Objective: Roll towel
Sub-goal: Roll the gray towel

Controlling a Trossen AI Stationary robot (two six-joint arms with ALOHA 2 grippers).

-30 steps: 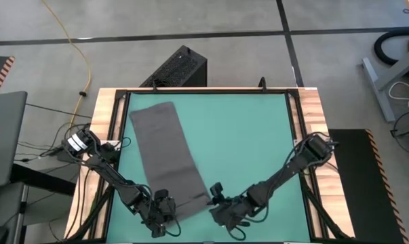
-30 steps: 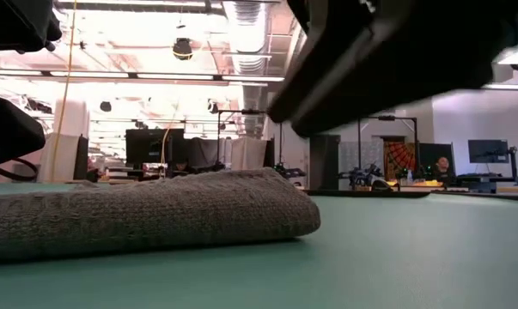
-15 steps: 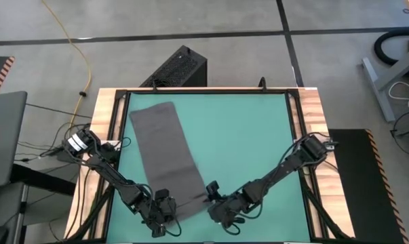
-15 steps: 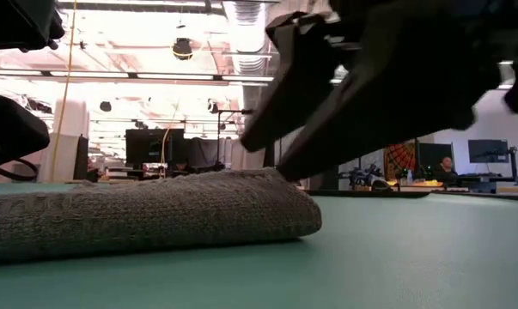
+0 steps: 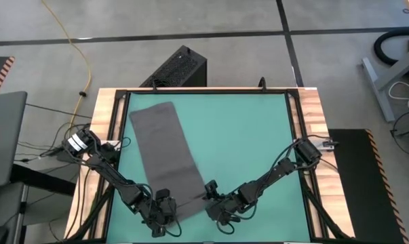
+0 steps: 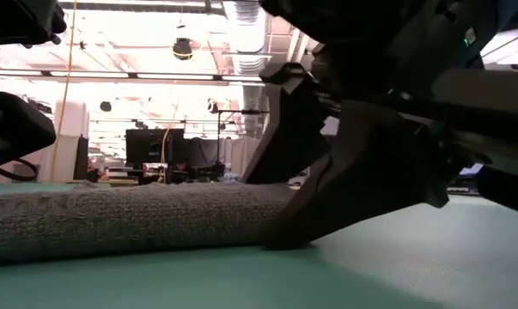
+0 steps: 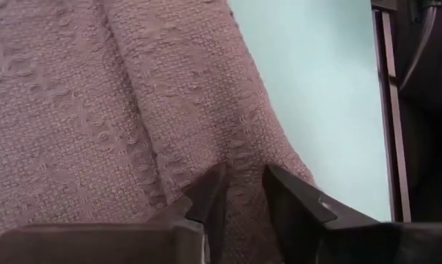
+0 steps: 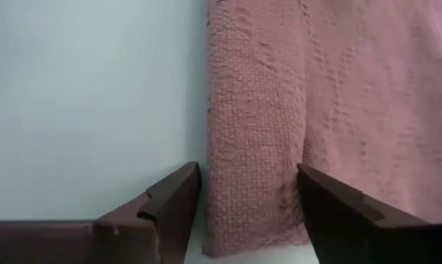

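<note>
Two dark robot arms bend over a green-topped desk (image 5: 245, 135) with a pale wooden rim, both working the near end of one plain dark grey cloth towel (image 5: 165, 152) that lies as a long strip from the far left of the desk toward the near edge, where a short fold has begun. On the left, the left gripper (image 5: 165, 210) sits on the towel's near left corner, its jaws only narrowly parted over a ridge of cloth in its wrist view. On the right, the right gripper (image 5: 214, 203) reaches the near right corner, jaws spread wide and straddling the rolled edge without yet clamping it. The likely trouble from here: if the two sides close or turn unevenly, the roll could skew or loosen, and a shallow pinch on the left may catch only the top layer, letting the fold flop open. Count: one towel, two arms, two grippers, one desk.
</note>
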